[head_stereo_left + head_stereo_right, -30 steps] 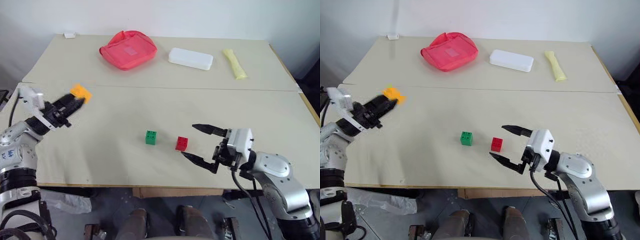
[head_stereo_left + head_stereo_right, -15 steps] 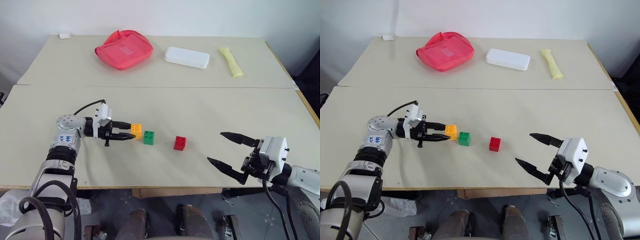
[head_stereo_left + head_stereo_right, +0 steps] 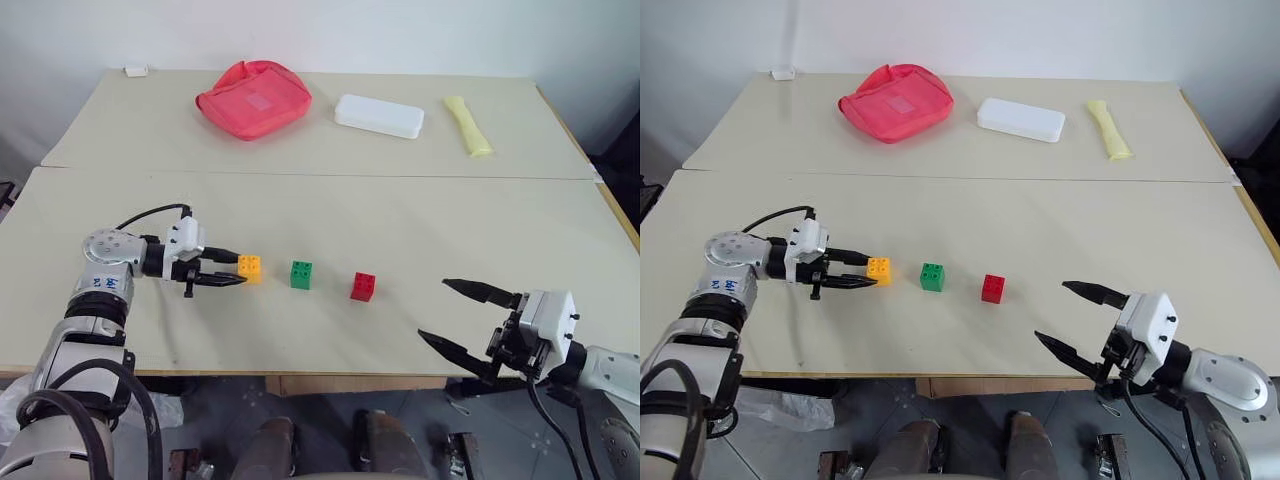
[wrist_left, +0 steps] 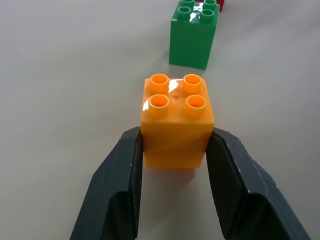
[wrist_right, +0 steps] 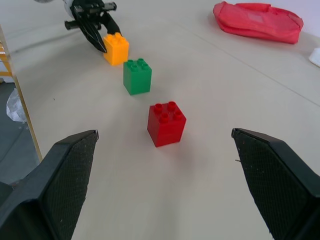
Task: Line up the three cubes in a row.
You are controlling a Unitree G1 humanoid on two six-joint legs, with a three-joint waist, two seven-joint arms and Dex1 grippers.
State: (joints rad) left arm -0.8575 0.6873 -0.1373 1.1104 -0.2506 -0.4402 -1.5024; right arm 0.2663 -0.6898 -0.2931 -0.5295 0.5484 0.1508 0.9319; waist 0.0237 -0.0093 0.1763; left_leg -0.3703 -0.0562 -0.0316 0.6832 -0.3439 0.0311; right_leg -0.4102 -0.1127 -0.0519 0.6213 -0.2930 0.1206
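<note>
The left gripper (image 3: 232,271) pinched the orange brick (image 3: 249,268) left of the green brick (image 3: 301,274) and red brick (image 3: 363,287); releasing seemed next.

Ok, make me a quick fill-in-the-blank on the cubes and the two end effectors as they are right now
1. The left end effector is shut on the ____ cube.
2. The cube in the middle of the row is ____.
3. The right end effector stands ____, holding nothing.
4. The red cube sits between the green cube and the ____ end effector.

Missing words: orange; green; open; right
</note>
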